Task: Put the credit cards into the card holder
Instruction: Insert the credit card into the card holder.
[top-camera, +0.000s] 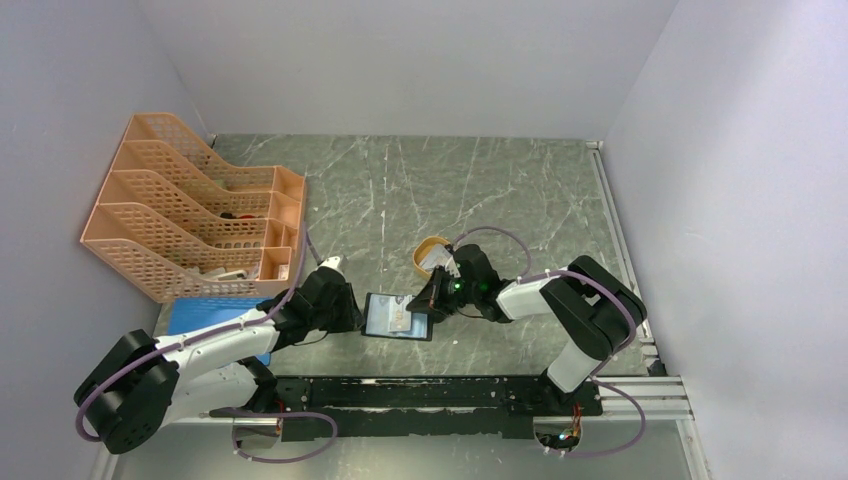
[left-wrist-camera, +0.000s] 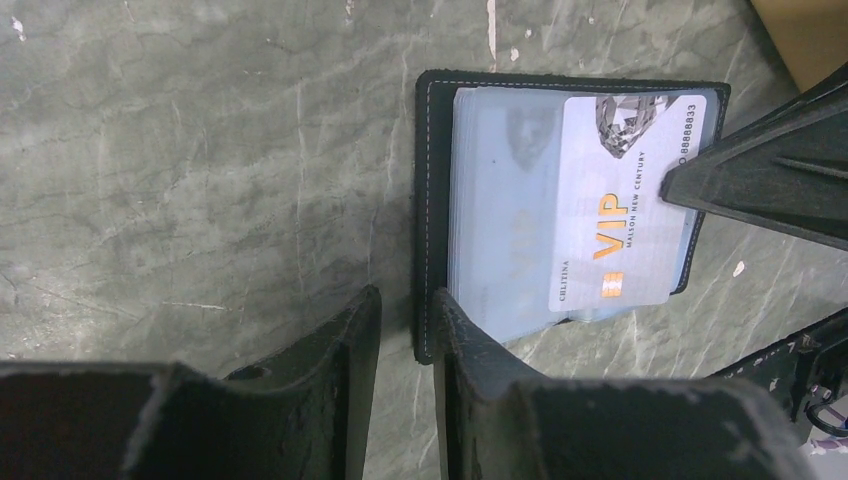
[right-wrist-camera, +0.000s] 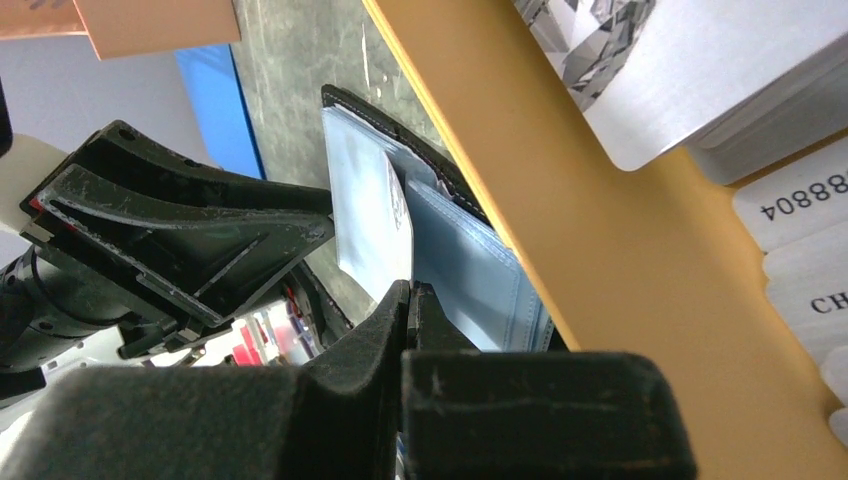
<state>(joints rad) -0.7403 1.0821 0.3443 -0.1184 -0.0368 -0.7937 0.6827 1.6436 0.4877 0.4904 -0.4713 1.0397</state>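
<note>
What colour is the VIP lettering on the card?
Orange-gold, on the pale card; clearest in the left wrist view.

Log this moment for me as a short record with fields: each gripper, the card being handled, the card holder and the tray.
left gripper: narrow gap, one finger over the card holder's corner; grip unclear
right gripper: shut on the credit card's edge
credit card: VIP print up, lying across the holder's bluish pockets; insertion unclear
card holder: open on the table
orange tray: beside the holder, spare cards inside
</note>
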